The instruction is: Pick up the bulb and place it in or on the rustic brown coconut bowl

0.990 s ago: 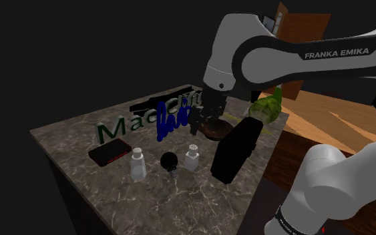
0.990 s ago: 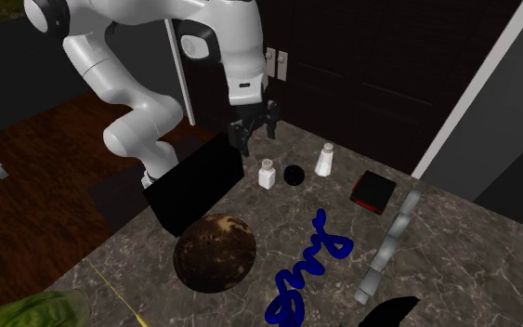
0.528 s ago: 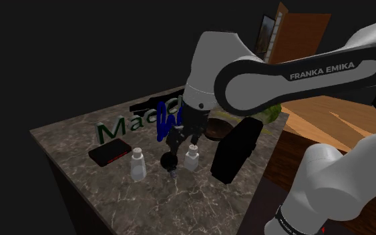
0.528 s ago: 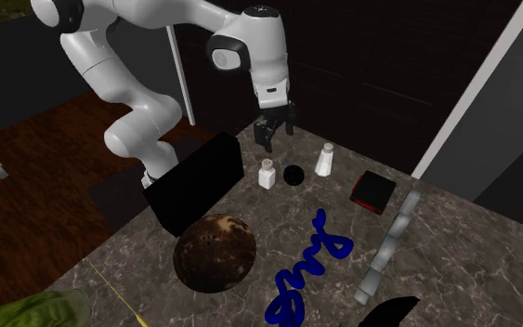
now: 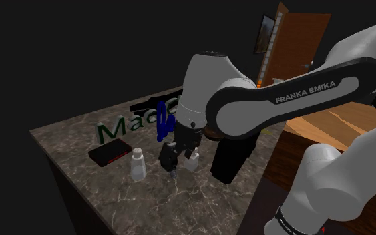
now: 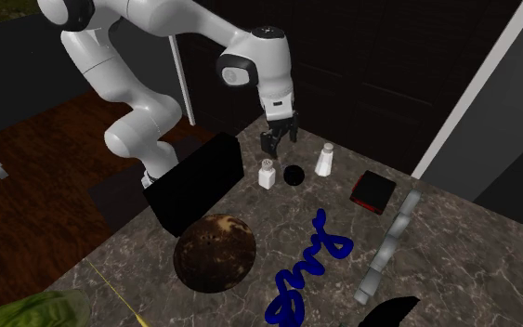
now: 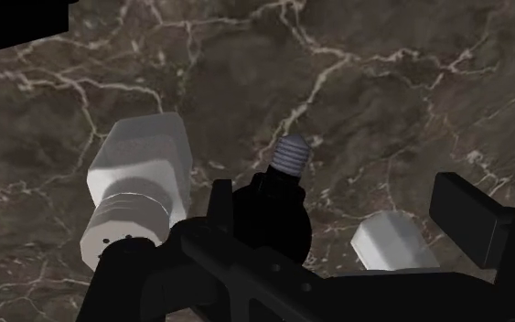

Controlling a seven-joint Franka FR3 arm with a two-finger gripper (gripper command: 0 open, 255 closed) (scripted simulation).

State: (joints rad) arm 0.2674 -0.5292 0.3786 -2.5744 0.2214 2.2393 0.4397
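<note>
We see the bulb (image 6: pixel 294 175) lying on its side on the marble table (image 6: pixel 454 269). It rests in the gap between two white shakers (image 6: pixel 267 174). The bulb is black and round, with a grey screw end (image 7: pixel 292 154) that points away from the gripper.

The gripper (image 6: pixel 270 147) hangs over the table. It is just on the far side of the bulb and a bit toward the second exterior view's left. Its two fingers (image 7: pixel 470 215) stand wide apart and hold nothing. We think they are wide so the round bulb can fit between them.

In the wrist view the bulb sits right beside one finger and well apart from the other. So it is not in the middle, and the fingers do not clasp it. We think the gripper needs to slide a little sideways and then go down. The shakers are close on both sides, so a finger could bump one and knock it over.

The brown coconut bowl (image 6: pixel 215 253) stands nearer to us and toward the second exterior view's left, well apart from the bulb. A tall black box (image 6: pixel 199 181) stands just beside it. The bulb must be lifted and carried there.
</note>
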